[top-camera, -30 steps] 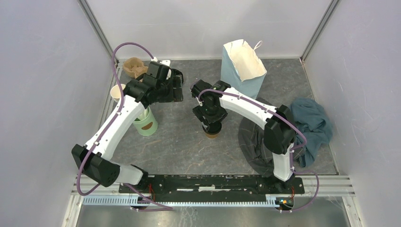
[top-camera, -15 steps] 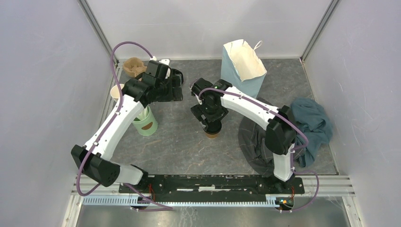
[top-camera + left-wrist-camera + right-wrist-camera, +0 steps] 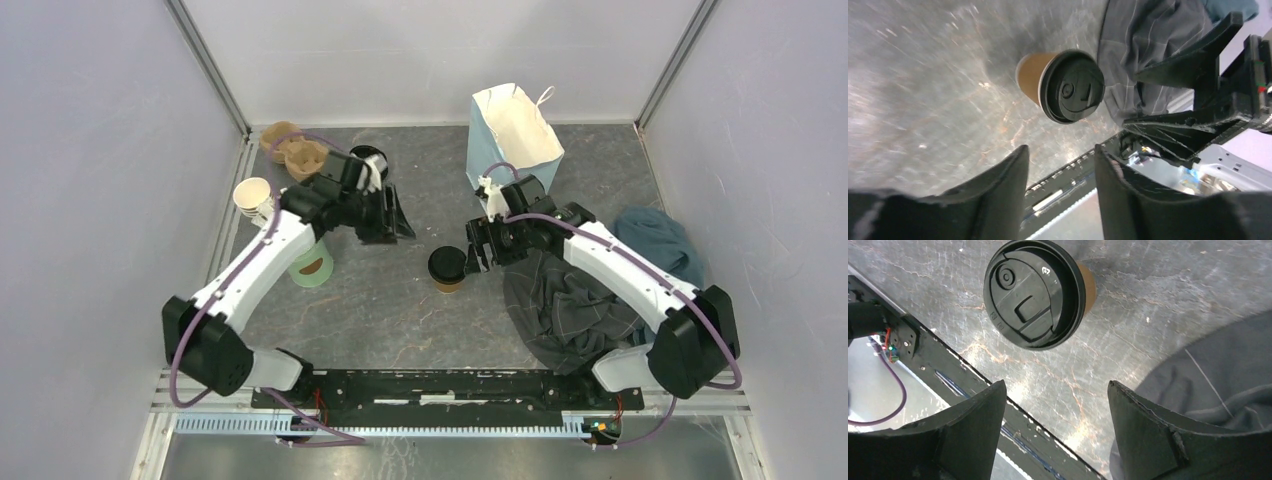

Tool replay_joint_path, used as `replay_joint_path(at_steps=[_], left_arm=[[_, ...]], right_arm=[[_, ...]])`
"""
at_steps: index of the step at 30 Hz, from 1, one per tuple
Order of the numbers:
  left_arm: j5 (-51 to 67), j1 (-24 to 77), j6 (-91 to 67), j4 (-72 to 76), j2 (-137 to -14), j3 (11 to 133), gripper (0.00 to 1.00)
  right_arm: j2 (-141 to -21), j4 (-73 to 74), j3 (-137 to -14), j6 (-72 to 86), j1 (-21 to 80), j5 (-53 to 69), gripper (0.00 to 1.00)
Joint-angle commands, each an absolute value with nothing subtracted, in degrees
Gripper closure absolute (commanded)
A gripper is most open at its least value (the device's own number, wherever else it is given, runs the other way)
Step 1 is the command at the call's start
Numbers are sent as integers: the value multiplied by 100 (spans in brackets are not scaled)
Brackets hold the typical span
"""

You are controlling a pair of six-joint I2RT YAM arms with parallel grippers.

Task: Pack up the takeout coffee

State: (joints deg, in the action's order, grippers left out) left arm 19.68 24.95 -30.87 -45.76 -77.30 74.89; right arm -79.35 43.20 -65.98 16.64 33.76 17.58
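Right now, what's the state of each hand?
Left hand: open, holding nothing.
Right hand: open, holding nothing; the lidded cup stands free ahead of it.

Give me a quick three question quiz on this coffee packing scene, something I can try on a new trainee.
1. True or false: the lidded coffee cup lies on its side.
2. What is between the fingers of the right gripper? A) the cup B) only its lid C) nothing
3. Which gripper is nearer the blue paper bag?

Key:
1. False. It stands upright.
2. C. The jaws are open and empty, with the cup just ahead of them.
3. The right one.
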Motion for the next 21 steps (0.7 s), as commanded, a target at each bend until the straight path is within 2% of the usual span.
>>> replay_joint_path(at_steps=[1,7,9,13,16,21], left_arm=[[2982,2816,-3990,-3716,-8025,6781,46],[3349,2832,-4300,-3024,-8391,6259,54],[3310,2832,-4379,-2861,-8456,6236,58],[3124,2831,-4477,-2697,-8597,6204,61],[3063,2832,-4468,-2627,-8770,6240,69],[2910,2837,-4403,-2738,-9022,6429,72]], right_arm=[[-7934,2474,-5971,1945,3224,2857,20],[-8162,2064,-5970,2002,3150,2920,27],[-8182,2062,-5962,1978,3121,2796,30],[-8216,1965,-5853,1911,3102,2853,34],[-8263,2004,-5845,1810,3074,2830,34],[-8405,1989,-5853,1735,3009,2934,34]])
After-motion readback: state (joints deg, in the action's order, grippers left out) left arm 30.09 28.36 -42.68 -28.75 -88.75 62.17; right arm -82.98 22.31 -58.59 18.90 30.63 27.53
